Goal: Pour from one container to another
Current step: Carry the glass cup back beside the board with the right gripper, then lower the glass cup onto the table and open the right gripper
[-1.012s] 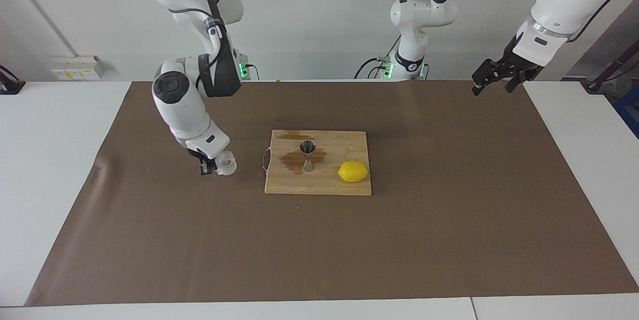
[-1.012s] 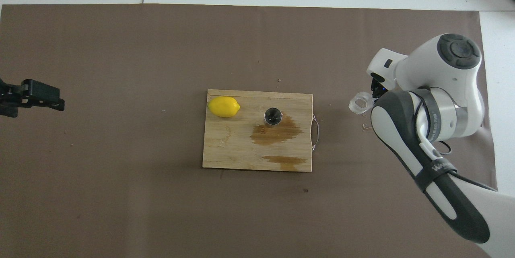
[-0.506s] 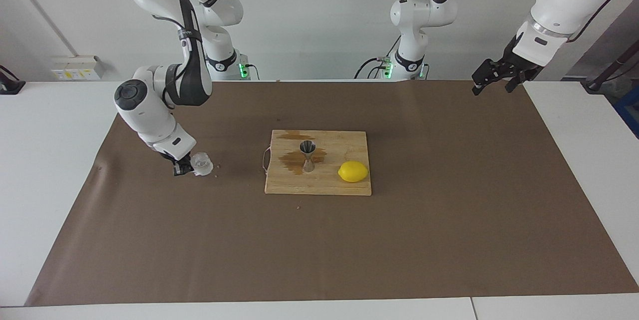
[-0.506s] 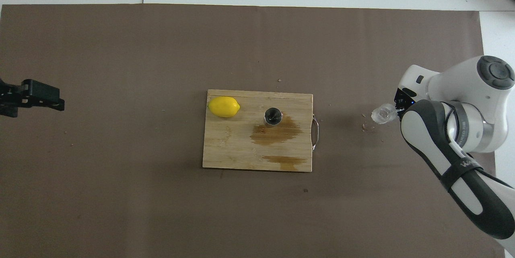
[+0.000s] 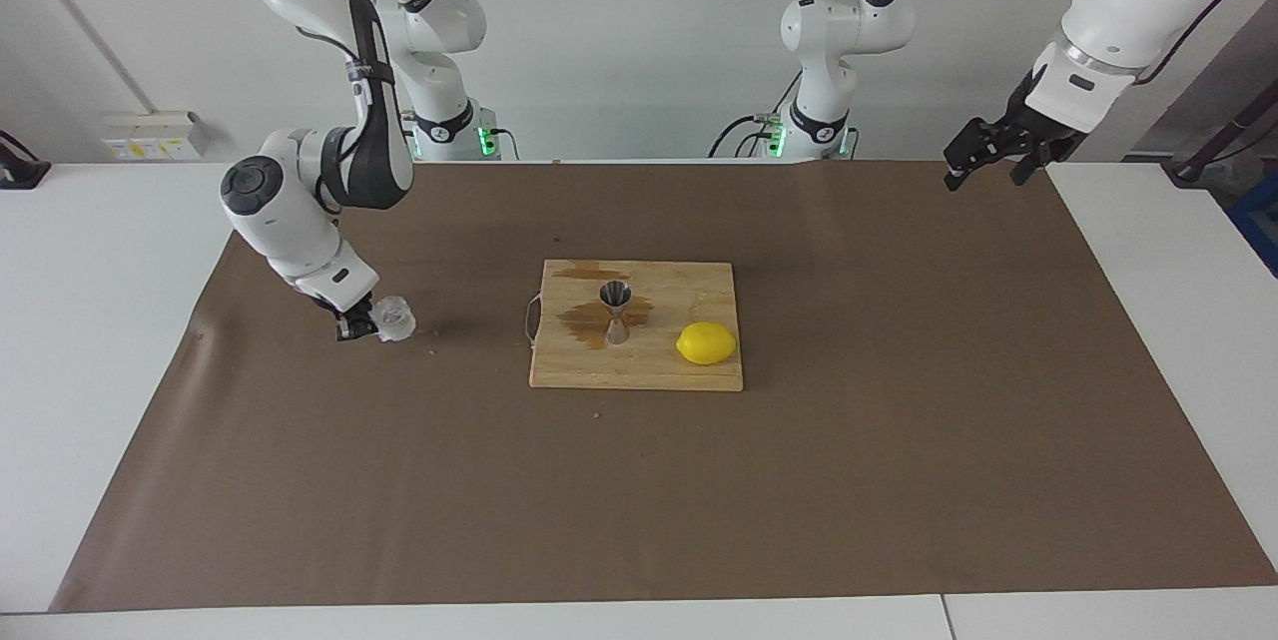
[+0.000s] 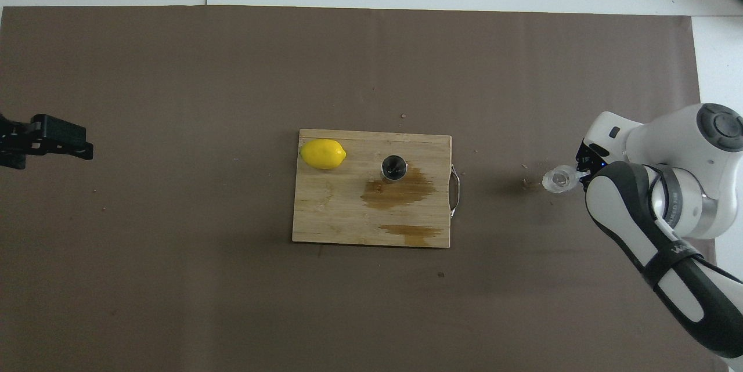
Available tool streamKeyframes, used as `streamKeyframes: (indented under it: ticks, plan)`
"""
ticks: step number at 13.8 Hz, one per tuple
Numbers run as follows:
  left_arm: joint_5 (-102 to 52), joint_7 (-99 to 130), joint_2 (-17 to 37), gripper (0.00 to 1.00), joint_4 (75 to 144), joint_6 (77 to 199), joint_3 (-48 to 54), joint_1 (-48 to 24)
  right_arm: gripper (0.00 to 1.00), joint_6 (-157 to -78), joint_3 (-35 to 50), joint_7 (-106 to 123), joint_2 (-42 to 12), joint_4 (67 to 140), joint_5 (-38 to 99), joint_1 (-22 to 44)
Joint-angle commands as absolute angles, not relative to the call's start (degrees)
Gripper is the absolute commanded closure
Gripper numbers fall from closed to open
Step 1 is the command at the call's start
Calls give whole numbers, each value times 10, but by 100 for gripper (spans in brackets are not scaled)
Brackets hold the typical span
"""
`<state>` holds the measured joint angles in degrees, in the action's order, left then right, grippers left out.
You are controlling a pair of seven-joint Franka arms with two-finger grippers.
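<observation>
Right gripper [image 5: 361, 324] at glass cup [image 5: 395, 319] on brown mat [image 5: 639, 480], finger state unclear, jigger [image 5: 615, 312] on cutting board [image 5: 699, 370], left gripper [image 5: 983, 161] waiting, fingers apart.

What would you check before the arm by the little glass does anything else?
1. Jigger upright on the cutting board: ok.
2. Glass cup upright, off the board, over the brown mat toward the right arm's end: ok. Whether it rests on the mat: cannot tell.
3. Right gripper at the cup, with a firm hold on it: cannot tell.
4. Board dry: not ok, wet patches lie beside the jigger.
5. Lemon apart from the jigger: ok.
6. Left gripper waiting open and empty over the mat at the left arm's end, out of the way: ok.
</observation>
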<state>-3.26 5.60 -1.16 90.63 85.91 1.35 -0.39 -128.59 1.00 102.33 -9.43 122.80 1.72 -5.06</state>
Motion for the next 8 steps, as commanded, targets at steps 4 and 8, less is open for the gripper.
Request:
streamKeyframes:
  ticks: [4,8]
  plan:
    - [-40,54,-16,0,911,854,15,1,0,-1291,18,1038,-70,1248,35,-66]
    - [-40,54,-17,0,911,854,15,1,0,-1228,18,1004,-54,1203,35,-66]
